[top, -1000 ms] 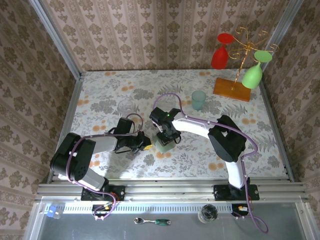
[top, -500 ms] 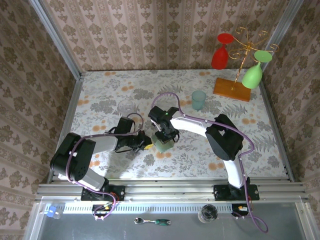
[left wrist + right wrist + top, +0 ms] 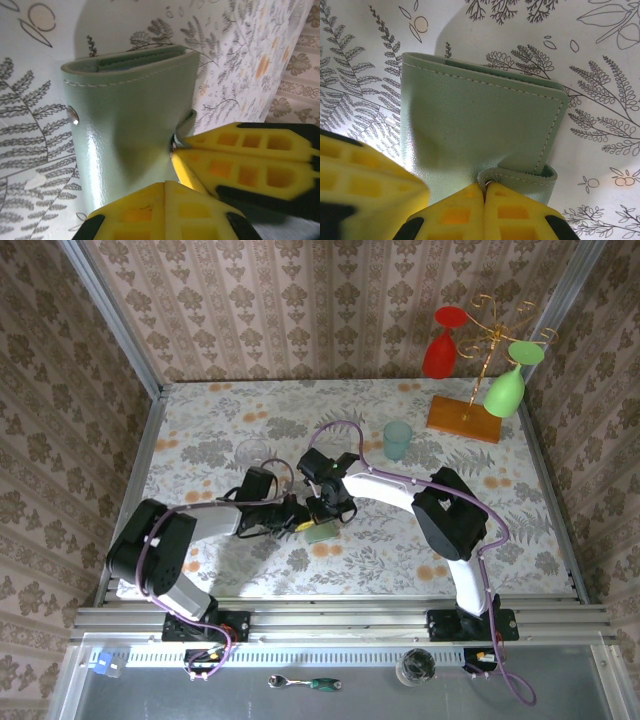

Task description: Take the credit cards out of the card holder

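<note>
The card holder [image 3: 320, 534], a pale sage-green wallet, lies folded shut on the floral tabletop between the two arms. Its face [image 3: 127, 120] and stitched edge [image 3: 485, 115] are close in both wrist views. My right gripper [image 3: 485, 185] is shut on the holder's snap strap [image 3: 520, 176] at its near edge. My left gripper [image 3: 170, 184] is shut, with its tips resting against the holder's face just beside the right gripper [image 3: 175, 146]. One left finger [image 3: 365, 175] is visible at the lower left of the right wrist view. The credit cards are hidden inside the closed holder.
A pale teal cup [image 3: 397, 439] and a clear glass [image 3: 252, 452] stand behind the arms. At the back right, a wire stand on a wooden base [image 3: 463, 418] holds a red glass [image 3: 440, 348] and a green glass [image 3: 506, 388]. Metal rails border the table.
My right gripper has closed onto the holder's strap. My left gripper has moved right until it touches the holder. The holder has shifted and tilted a little.
</note>
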You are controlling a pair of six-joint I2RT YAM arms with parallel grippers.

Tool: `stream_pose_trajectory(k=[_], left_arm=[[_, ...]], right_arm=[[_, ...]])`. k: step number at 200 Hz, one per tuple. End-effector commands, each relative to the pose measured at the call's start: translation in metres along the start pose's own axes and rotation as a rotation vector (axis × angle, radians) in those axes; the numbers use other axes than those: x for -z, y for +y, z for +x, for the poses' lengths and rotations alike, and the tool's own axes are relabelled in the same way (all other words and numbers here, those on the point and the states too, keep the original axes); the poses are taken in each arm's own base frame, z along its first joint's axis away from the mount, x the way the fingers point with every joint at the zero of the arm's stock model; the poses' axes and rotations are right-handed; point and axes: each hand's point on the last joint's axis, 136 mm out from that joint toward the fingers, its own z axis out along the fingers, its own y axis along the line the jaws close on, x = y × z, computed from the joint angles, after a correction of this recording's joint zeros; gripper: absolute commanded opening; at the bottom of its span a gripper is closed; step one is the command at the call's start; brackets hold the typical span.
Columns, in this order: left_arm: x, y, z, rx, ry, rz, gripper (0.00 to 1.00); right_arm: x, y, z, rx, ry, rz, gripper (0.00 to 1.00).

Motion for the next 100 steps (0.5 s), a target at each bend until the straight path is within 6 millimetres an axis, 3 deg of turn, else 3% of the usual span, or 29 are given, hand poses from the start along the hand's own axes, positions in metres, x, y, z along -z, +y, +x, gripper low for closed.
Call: stream_pose_trajectory(k=[1, 28, 100], left_arm=[[-0.011, -0.002, -0.003, 0.017, 0.013, 0.013, 0.0], [-0.016, 0.016, 0.001, 0.043, 0.038, -0.045, 0.0], [-0.012, 0.098, 0.016, 0.138, 0.091, -0.256, 0.0]], right_arm=[[0.001, 0.003, 0.006, -0.051, 0.013, -0.027, 0.0], [-0.005, -0.007, 0.012, -0.053, 0.039, 0.024, 0.0], [-0.019, -0.036, 0.036, 0.075, 0.162, 0.296, 0.0]])
